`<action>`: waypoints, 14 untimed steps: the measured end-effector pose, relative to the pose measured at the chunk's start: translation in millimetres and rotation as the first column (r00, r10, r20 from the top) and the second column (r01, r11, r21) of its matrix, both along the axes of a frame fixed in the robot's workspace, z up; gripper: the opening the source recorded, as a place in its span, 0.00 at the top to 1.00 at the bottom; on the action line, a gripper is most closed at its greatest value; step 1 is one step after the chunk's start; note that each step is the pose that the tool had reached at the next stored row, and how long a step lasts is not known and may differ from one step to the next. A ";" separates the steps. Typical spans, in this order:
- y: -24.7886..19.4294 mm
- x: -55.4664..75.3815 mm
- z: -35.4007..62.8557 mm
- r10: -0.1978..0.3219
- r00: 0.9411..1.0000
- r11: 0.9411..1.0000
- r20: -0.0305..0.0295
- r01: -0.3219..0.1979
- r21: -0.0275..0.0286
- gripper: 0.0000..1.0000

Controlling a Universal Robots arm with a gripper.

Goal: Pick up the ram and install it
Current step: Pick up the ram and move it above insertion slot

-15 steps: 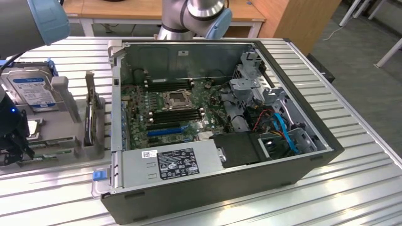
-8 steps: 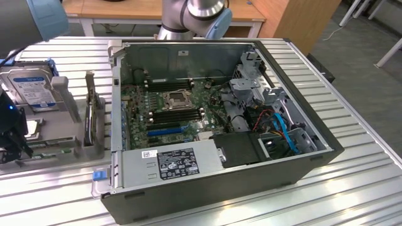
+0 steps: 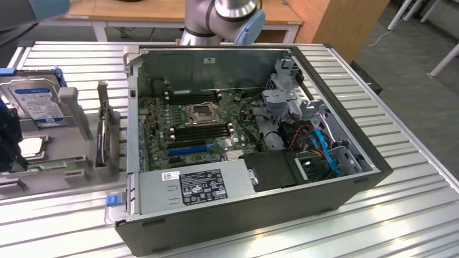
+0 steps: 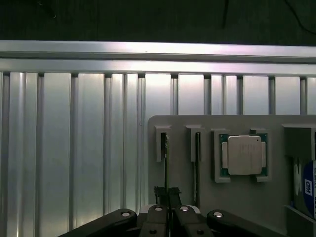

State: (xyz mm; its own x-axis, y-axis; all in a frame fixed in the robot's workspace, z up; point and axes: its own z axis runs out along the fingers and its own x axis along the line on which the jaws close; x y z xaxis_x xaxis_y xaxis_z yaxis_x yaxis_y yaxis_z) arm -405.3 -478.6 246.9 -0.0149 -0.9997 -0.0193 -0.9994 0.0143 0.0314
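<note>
The ram (image 4: 166, 158) hangs on edge above its slot in the grey parts holder (image 4: 237, 197), so I see it as a thin dark line. My gripper (image 4: 168, 191) is directly over it, with the fingers drawn together around the stick's near end: shut on the ram. The ram is already out of its slot. In the exterior view the gripper's dark body (image 3: 8, 137) hangs over the holder (image 3: 72, 161) at the exterior view's left edge, beside the open computer case (image 3: 251, 215). Black memory slots (image 3: 192, 97) lie on the green motherboard near the processor socket (image 3: 201, 113).
A second thin stick (image 4: 197, 158) stands in the neighbouring slot. A square silver processor chip (image 4: 244, 155) lies beside it. The holder also carries a hard drive (image 3: 36, 102) and a dark expansion card (image 3: 106, 134). Everything rests on a ribbed aluminium table (image 3: 401, 226).
</note>
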 end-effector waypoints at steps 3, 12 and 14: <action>0.0 0.0 12.8 0.000 1.000 1.000 0.000 0.000 0.000 0.88; 0.0 0.0 53.8 0.004 1.000 1.000 0.000 -0.004 -0.006 0.88; 0.0 0.0 61.6 0.012 1.000 1.000 -0.001 -0.012 -0.009 0.88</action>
